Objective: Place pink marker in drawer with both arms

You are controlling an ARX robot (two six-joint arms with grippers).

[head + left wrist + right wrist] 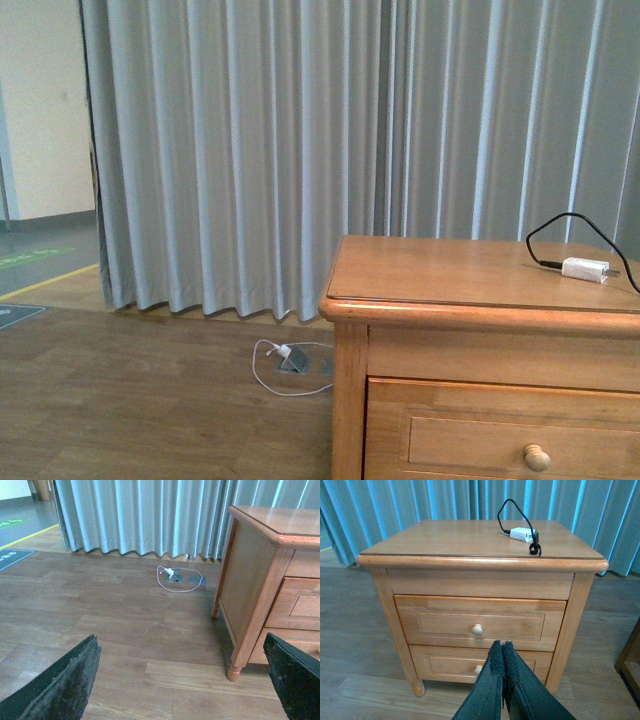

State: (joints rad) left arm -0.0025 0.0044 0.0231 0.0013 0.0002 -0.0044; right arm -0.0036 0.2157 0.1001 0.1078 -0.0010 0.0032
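Honey-wood drawer [479,625] shut, just beyond closed right pincer [502,666].

My rough black fingers [502,667] stand dark against the honey-coloured wooden drawer [480,623] with its paler round knob [477,629]. The white charger plug [522,534] trails a black cable [512,509]. Behind hang pale grey-blue pleated curtains [300,150] above the brown wood-grain plank floor [110,625].
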